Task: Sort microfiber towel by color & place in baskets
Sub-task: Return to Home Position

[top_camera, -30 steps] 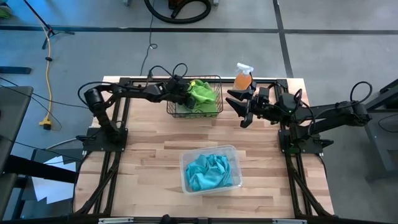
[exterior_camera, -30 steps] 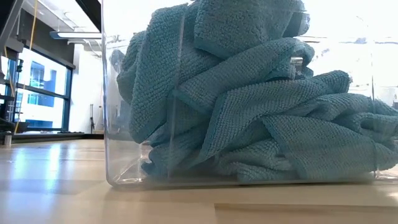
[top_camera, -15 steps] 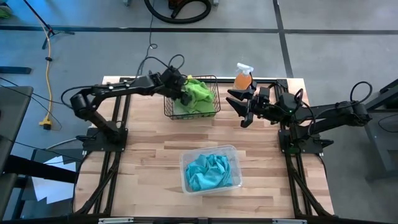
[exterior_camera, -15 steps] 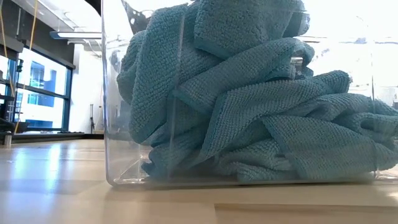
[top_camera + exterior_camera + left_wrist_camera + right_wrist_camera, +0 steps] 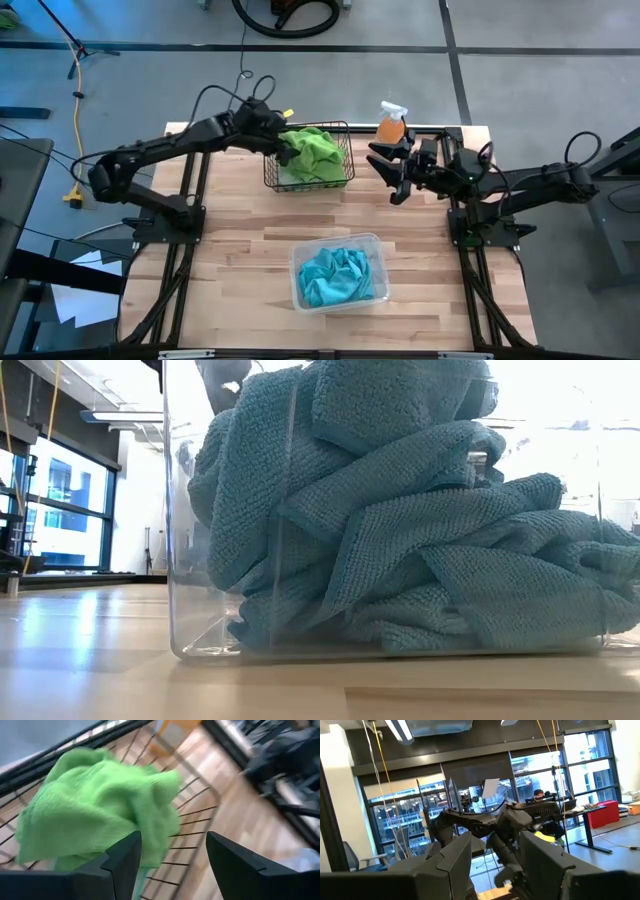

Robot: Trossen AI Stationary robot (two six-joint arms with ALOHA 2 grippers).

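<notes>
Lime green microfiber towels (image 5: 316, 150) lie bunched in the black wire basket (image 5: 346, 178) at the table's far middle; in the left wrist view the towels (image 5: 95, 810) rest against the basket's wires (image 5: 195, 815). My left gripper (image 5: 286, 152) hovers open over the basket's left end, its fingers (image 5: 120, 862) clear of the cloth. Turquoise towels (image 5: 338, 275) fill the clear tub (image 5: 296, 258) near the table's front; the low view shows them (image 5: 400, 520) heaped inside. My right gripper (image 5: 385, 171) waits open at the far right, holding nothing.
An orange spray bottle (image 5: 390, 126) stands at the far edge to the right of the wire basket, just behind my right gripper's fingers. Bare wood lies between the basket and the tub and along the table's left side.
My left gripper has risen out of the wire basket and drawn back a little toward the table's far left corner, its arm swinging higher. The lime towel it was on a second ago has stayed in the basket, now apart from the fingers.
</notes>
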